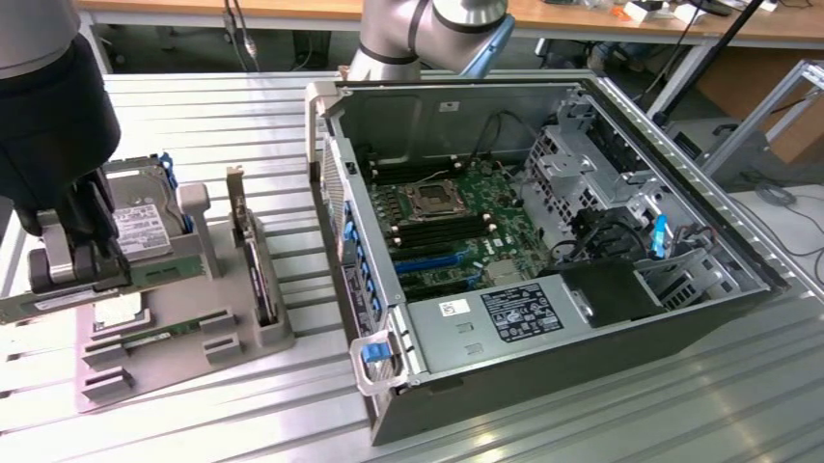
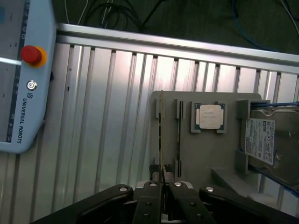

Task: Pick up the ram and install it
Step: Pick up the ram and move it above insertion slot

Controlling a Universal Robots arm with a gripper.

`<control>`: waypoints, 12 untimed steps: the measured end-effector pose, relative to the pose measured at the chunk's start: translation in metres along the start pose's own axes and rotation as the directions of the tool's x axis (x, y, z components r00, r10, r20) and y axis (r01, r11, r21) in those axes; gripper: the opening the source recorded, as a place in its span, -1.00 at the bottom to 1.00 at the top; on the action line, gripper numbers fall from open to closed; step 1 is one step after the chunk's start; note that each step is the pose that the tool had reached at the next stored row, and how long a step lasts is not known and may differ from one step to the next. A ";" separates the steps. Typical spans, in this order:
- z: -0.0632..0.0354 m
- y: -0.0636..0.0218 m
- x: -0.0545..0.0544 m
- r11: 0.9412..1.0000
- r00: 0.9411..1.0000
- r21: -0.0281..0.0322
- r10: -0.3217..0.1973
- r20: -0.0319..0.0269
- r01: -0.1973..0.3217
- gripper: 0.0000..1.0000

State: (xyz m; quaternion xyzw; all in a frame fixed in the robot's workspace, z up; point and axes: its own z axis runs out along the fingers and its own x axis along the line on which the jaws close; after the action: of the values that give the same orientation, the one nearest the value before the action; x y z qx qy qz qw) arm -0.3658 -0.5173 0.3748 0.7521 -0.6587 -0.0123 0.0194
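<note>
My black gripper [image 1: 77,275] is at the exterior view's left, over the grey parts holder [image 1: 193,328], shut on the ram [image 1: 154,275], a long thin green board with a pale label. In the wrist view the ram [image 2: 161,140] is edge-on, a thin line running out from between the fingertips of the gripper [image 2: 162,184] along the far slot of the holder [image 2: 205,154]. Its lower edge is clear of the slot. The open computer case [image 1: 721,309] lies to the exterior view's right, its green motherboard [image 1: 451,231] exposed.
On the holder stand a dark expansion card [image 1: 251,251], a hard drive [image 2: 261,140] and a square silver processor [image 2: 209,115]. A second thin stick [image 2: 179,130] sits in the neighbouring slot. A teach pendant [image 2: 23,70] with a red button lies on the slatted aluminium table [image 2: 107,116].
</note>
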 end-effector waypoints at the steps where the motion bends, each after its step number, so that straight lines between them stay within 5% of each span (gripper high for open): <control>1: -0.0004 0.0000 0.000 1.000 1.000 0.000 0.000 0.000 0.000 -0.76; 12: -0.0045 0.0002 0.000 1.000 1.000 0.000 0.000 0.000 0.000 -0.76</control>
State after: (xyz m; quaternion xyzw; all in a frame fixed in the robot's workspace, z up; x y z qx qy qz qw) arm -0.3658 -0.5173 0.3793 0.7520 -0.6587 -0.0123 0.0195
